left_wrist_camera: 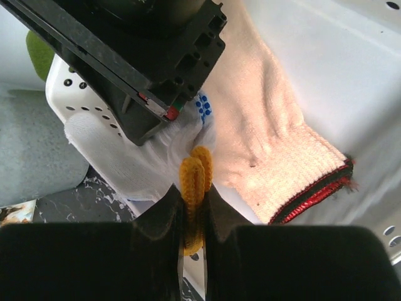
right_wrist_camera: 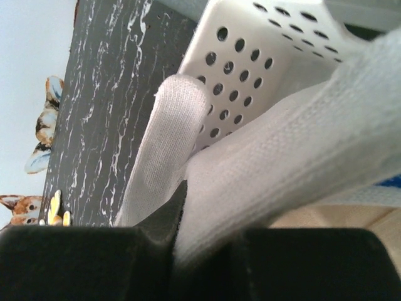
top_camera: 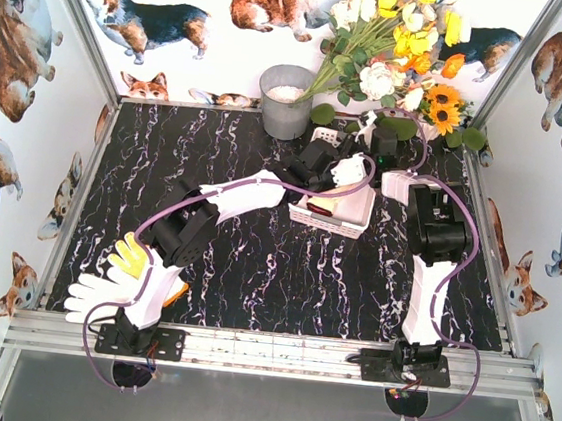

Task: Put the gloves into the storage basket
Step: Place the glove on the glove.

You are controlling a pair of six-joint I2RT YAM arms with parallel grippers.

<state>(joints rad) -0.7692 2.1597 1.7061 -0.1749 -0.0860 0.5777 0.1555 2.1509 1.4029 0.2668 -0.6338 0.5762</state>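
Observation:
The white storage basket (top_camera: 352, 221) stands at the back middle of the table. My left gripper (top_camera: 323, 175) hangs over it, shut on the orange-yellow cuff edge of a white glove (left_wrist_camera: 194, 179) with blue dots. In the basket lies a pale yellow glove with a dark red-edged cuff (left_wrist_camera: 269, 135). My right gripper (top_camera: 359, 161) is shut on the same white glove (right_wrist_camera: 282, 169), which drapes over the basket's perforated wall (right_wrist_camera: 244, 63). At the near left lie a white glove (top_camera: 91, 296), a yellow glove (top_camera: 131, 253) and an orange one (top_camera: 178, 291).
A grey metal bucket (top_camera: 285, 100) stands behind the basket to the left. A bunch of artificial flowers (top_camera: 399, 42) leans in from the back right. The right gripper's black body (left_wrist_camera: 144, 50) is close in front of the left wrist camera.

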